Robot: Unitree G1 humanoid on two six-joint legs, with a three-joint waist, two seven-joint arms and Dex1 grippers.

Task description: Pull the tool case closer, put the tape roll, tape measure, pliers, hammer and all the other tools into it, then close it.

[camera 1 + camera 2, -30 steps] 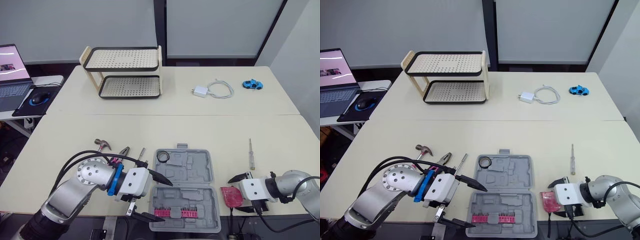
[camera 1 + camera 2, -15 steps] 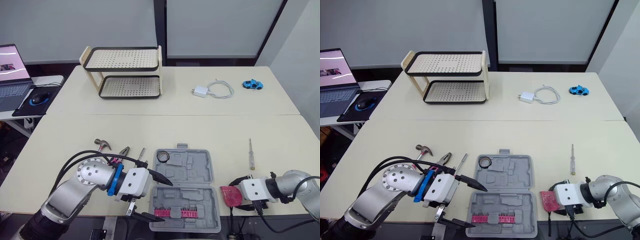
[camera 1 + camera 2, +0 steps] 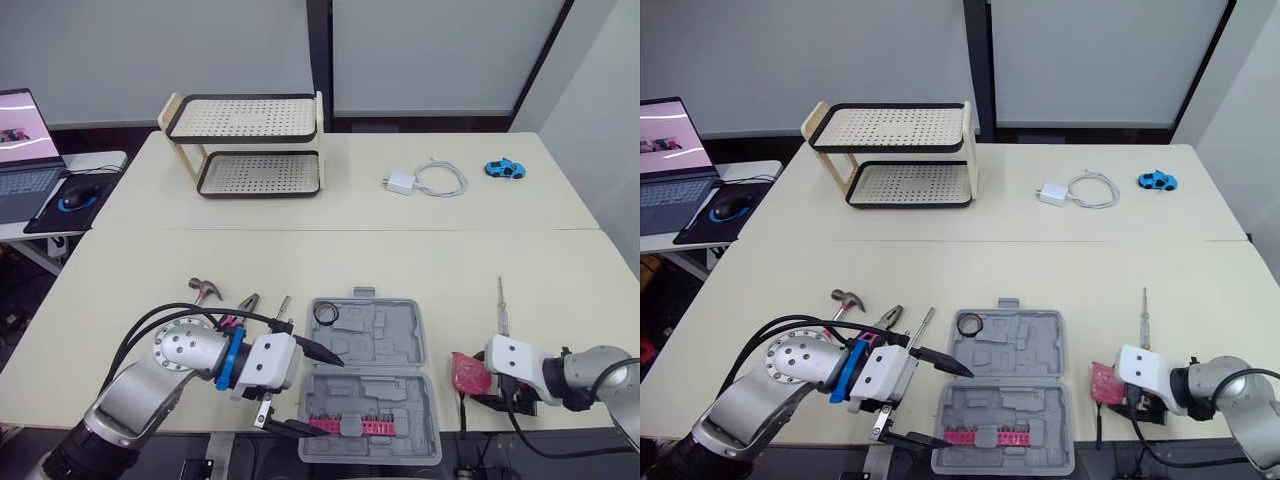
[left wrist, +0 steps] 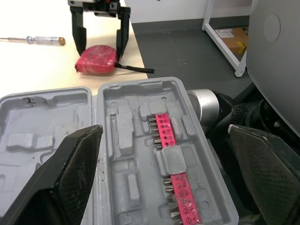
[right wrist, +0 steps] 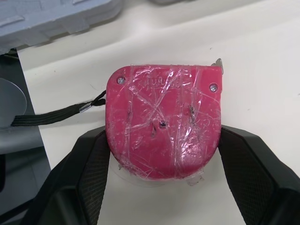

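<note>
— Cream worktop [image 3: 400,260], front edge: why do we keep our left gripper [image 3: 322,394] spread wide at the open tool case [image 3: 395,330]?
— To wait clear of it, we judge: one finger sits by its left rim, the other past the front edge. Our right gripper [image 5: 162,140] pinches the red tape measure [image 3: 468,372] by both flanks, just right of the case, ready to lift across.
— And the rest?
— The tape roll [image 3: 325,314] lies in the case's far half. The hammer [image 3: 205,289] and pliers [image 3: 245,302] lie left of the case.

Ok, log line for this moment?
right gripper: shut on tape measure | left gripper: open beside open tool case | hammer, pliers: outside case
</note>
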